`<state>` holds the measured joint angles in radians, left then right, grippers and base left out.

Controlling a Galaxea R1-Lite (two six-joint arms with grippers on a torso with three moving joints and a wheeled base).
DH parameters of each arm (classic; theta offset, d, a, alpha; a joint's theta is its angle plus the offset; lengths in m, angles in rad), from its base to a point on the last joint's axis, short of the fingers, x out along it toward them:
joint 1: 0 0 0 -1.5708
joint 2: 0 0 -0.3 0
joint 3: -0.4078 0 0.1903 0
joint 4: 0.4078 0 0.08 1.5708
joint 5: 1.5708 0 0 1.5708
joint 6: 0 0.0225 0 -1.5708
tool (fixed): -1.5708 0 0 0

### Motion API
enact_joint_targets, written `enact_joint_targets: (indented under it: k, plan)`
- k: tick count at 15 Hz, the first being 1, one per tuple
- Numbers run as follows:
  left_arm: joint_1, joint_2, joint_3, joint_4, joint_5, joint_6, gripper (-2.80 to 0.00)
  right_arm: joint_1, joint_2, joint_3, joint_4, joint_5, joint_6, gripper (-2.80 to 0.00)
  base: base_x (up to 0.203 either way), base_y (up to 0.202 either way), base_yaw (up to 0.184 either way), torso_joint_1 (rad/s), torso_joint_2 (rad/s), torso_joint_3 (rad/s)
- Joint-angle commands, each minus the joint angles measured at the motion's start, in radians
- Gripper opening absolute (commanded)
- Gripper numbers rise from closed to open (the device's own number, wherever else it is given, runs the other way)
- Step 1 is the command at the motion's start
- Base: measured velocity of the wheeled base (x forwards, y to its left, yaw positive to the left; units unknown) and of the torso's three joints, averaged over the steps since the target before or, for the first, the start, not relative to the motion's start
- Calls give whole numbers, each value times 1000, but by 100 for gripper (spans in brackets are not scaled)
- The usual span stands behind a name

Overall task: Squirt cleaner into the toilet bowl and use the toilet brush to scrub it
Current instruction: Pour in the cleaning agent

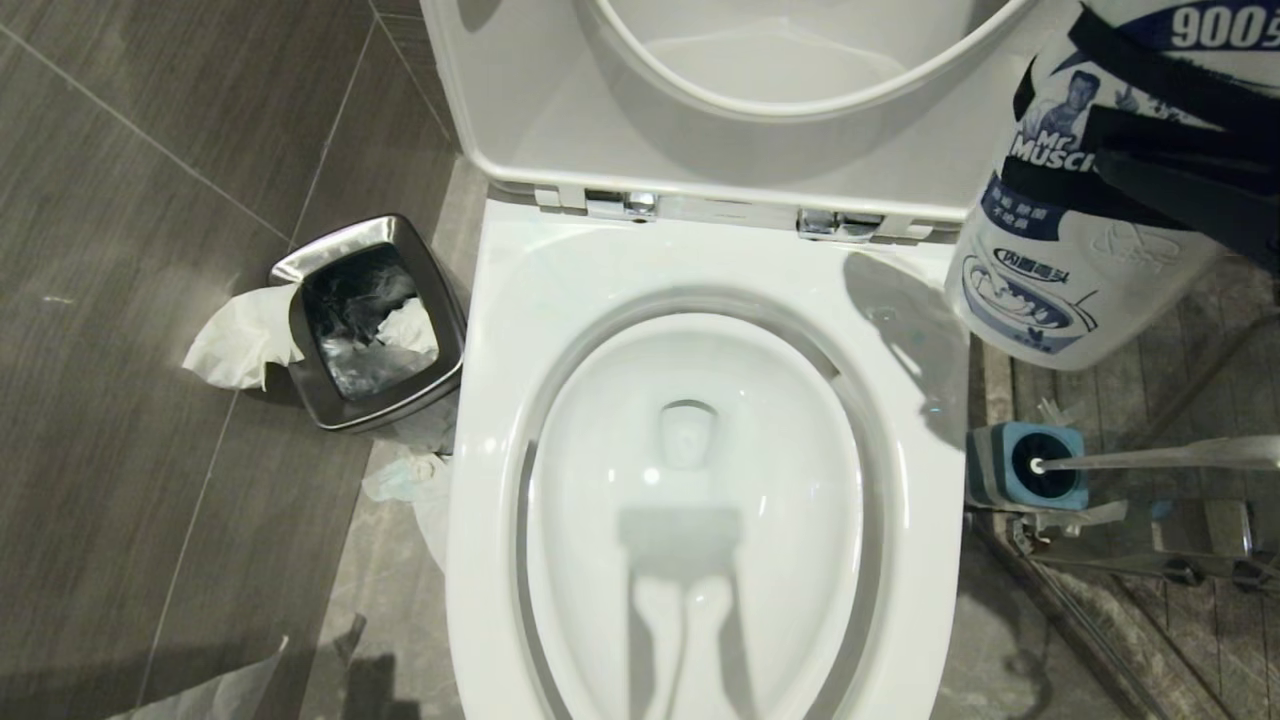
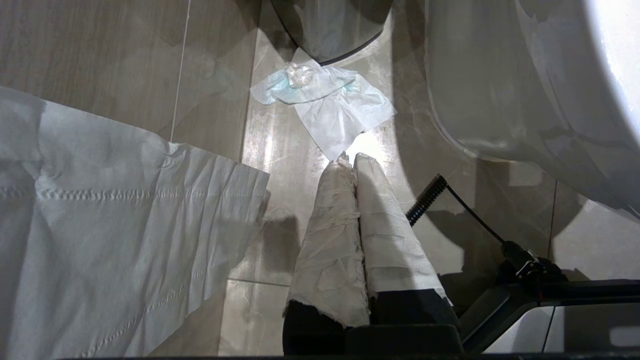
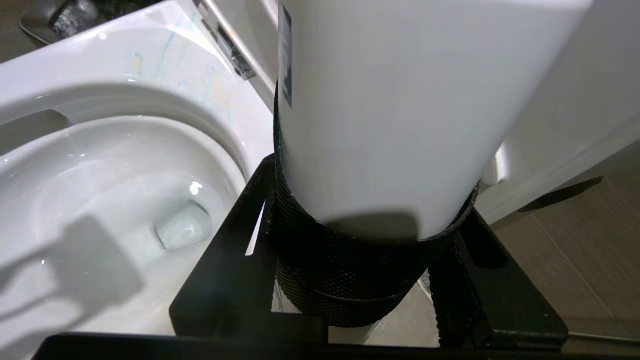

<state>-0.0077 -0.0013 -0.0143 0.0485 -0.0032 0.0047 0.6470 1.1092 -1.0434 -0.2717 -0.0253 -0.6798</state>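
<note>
The right pincer [image 1: 1150, 170] clamps a white cleaner bottle [image 1: 1060, 250] beside the toilet bowl [image 1: 690, 260]'s rim; the left pincer [image 2: 352, 165], closed and empty, points at the floor [image 2: 280, 145].

The white cleaner bottle [image 1: 1060, 250] had words on its label. Near the top it said "900" in big white numbers on blue. Below that, next to a small drawing of a man, it said "Mr Muscl", and the end of the word was hidden. Lower down were small Chinese words, too tiny to read.
</note>
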Motion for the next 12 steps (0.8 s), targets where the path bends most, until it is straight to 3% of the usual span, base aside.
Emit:
enact_joint_targets:
  k: [1, 12]
  plan:
    - [0, 1, 0, 1, 0, 0, -280, 2, 3, -20, -2, -7, -4, -280, 0, 0, 0, 0, 0, 0]
    - [0, 1, 0, 1, 0, -2, -280, 19, -3, -52, 2, -51, -6, -280, 0, 0, 0, 0, 1, 27]
